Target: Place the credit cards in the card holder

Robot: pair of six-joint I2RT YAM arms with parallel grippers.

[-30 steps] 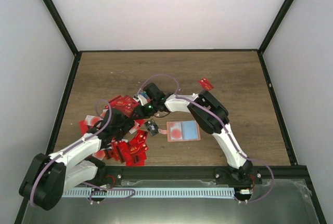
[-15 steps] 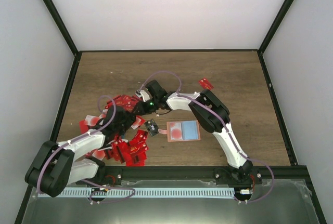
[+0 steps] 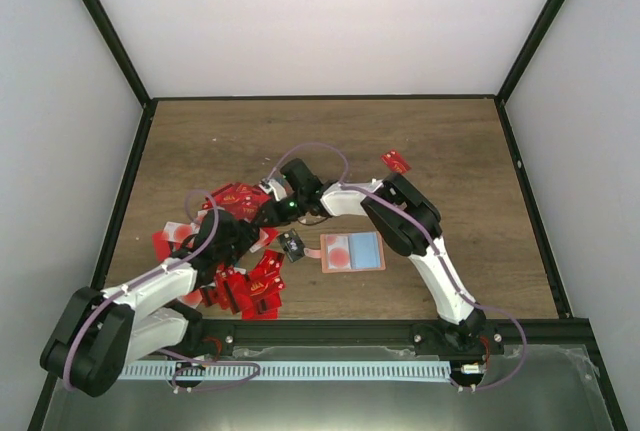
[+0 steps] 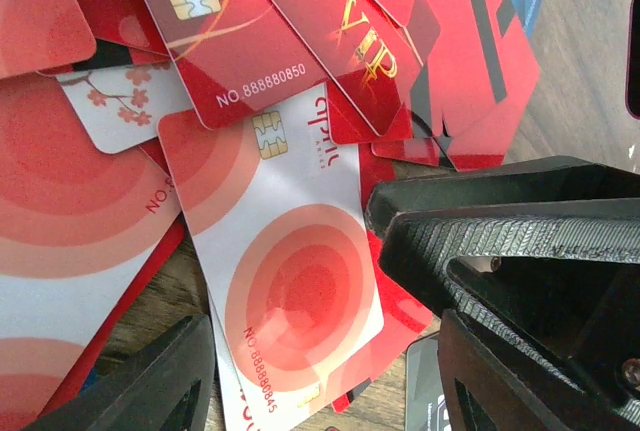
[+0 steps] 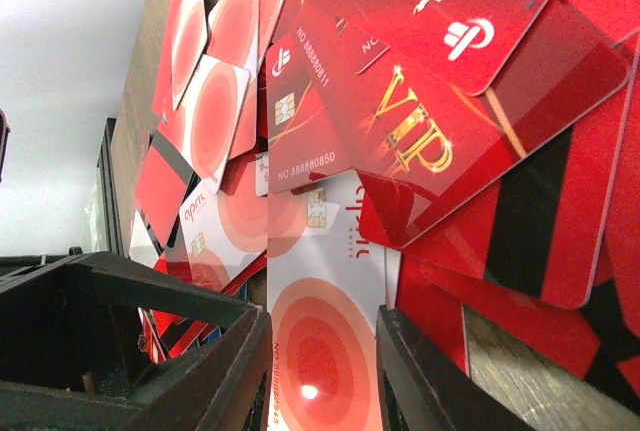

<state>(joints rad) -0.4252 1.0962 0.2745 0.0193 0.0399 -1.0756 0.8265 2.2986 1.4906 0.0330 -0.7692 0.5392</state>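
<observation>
L gripper point(image 4: 300, 291) — jaws apart, nothing clamped. Its fingers point(image 4: 520, 251) are matte black plastic w/ finely ribbed pads, angular in outline. They hang low over a pale card point(image 4: 290, 281): glossy white plastic, rounded corners, concentric pink-red rings and a small gold chip near one end. The card lies flat under the gap. R gripper point(image 5: 322, 361) has its jaws apart too, but with a narrower gap. Its smooth black fingers sit either side of what looks like the same ringed card, judging by the neighbours, and it isn't pinched as far as the wrist view shows.

Around that card the credit cards point(image 3: 250, 286) form a loose overlapping heap. Most are shiny deep red, several w/ gold chips and white numbers. One is a VIP card point(image 5: 410, 141) w/ gold lettering, some show a black stripe, and one pale card has a blossom print point(image 4: 115, 101). In the top view both grippers meet over the heap's middle, toward its right side.

The card holder point(image 3: 352, 251) lies flat on the brown wood-grain table point(image 3: 460, 141), just right of the heap and apart from both grippers. It is a thin rectangle w/ a salmon edge, a light blue face and a round pink-red patch. A lone red card point(image 3: 397, 161) sits well apart, far right.

Vs. a sec ago, both wrists have only nudged over the heap and the L elbow has shifted a little. Holder and lone card haven't moved.
</observation>
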